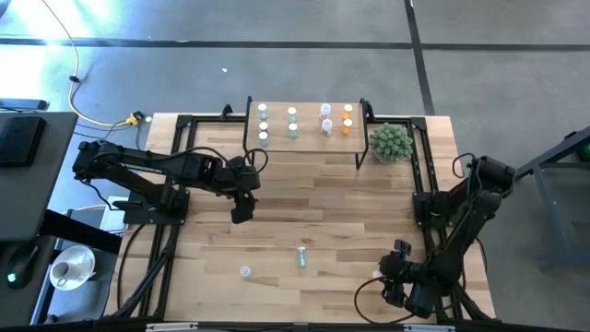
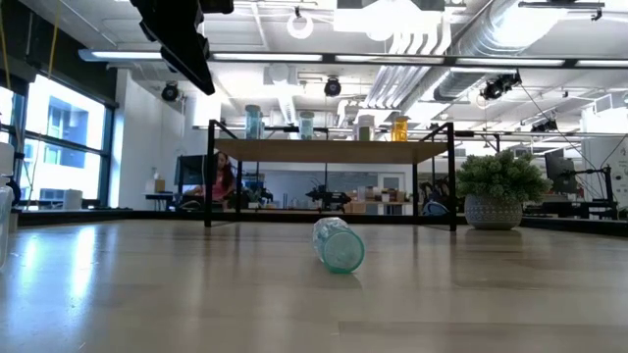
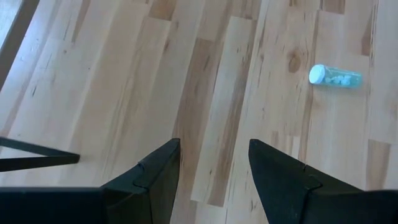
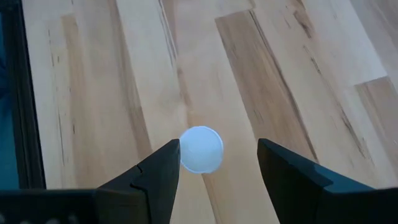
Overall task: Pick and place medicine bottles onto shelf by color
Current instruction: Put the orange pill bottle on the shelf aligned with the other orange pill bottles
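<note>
Here the shelf (image 1: 309, 138) carries upright medicine bottles (image 1: 292, 123); both pincers, left (image 3: 214, 168) and right (image 4: 217, 171), gape empty.

I work in a robotics lab set in an open, industrial-looking hall. Over my plank tabletop (image 2: 196, 294) the ceiling is bare: exposed ducts and pipes (image 2: 432, 39), long strip lights (image 2: 294, 59) and hanging cameras (image 2: 333, 87). Beyond the far edge I see more workbenches loaded with equipment (image 2: 324, 201), a person seated at one (image 2: 221, 181), and tall windows (image 2: 64, 147) on one side. From above, the floor is plain grey concrete (image 1: 369, 74) with a yellow cable (image 1: 101, 115) trailing across it, and a dark desk (image 1: 23, 166) stands just beside my black metal frame (image 1: 157, 221).
</note>
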Action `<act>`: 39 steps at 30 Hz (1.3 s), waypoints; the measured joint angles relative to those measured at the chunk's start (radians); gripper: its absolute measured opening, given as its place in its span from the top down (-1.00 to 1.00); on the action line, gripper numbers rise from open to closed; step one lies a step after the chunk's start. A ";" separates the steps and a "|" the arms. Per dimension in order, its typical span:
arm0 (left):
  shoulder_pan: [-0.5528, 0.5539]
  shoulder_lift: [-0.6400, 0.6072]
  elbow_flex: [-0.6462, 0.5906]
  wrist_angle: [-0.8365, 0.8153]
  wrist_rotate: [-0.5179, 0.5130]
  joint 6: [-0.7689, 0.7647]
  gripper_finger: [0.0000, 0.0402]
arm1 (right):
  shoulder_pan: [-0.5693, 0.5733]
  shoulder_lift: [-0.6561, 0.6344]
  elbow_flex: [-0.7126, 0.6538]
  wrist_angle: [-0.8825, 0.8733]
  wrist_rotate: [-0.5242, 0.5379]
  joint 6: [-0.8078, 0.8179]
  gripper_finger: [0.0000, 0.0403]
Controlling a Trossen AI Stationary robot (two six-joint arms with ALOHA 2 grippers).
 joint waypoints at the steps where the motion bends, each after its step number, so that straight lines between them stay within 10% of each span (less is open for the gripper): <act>1: 0.000 0.000 0.000 0.000 0.000 0.000 0.10 | 0.000 0.005 0.000 0.010 0.005 0.000 -0.02; 39: 0.000 0.000 0.000 0.000 0.000 0.003 0.10 | -0.012 0.074 0.000 0.005 0.062 0.045 0.21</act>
